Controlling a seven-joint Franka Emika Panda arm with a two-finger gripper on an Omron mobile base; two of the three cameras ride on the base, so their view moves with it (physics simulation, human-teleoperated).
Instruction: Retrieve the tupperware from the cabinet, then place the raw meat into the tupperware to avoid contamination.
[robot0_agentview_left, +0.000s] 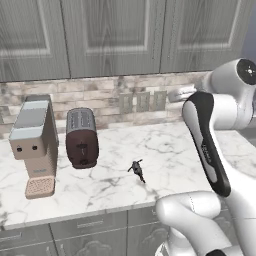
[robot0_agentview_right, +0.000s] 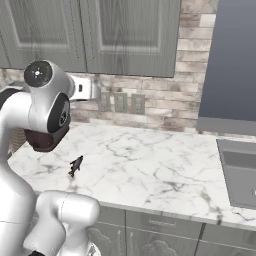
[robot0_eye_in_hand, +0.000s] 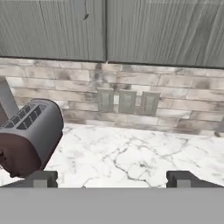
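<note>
Spread fingers grip nothing above the bench. Both cabinet doors at twelve o'clock are closed, so rise squarely toward the door seam.

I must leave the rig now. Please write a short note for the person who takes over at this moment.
Gripper: jaws wide open, holding nothing, facing the backsplash under the cabinet.
Cabinet: both doors closed, so the tupperware is not yet retrieved.
A small dark item lies on the marble counter, right of the toaster; it may be the raw meat, too small to tell.
Done: nothing.
Left: open the cabinet, take out the tupperware, put the meat in.
</note>
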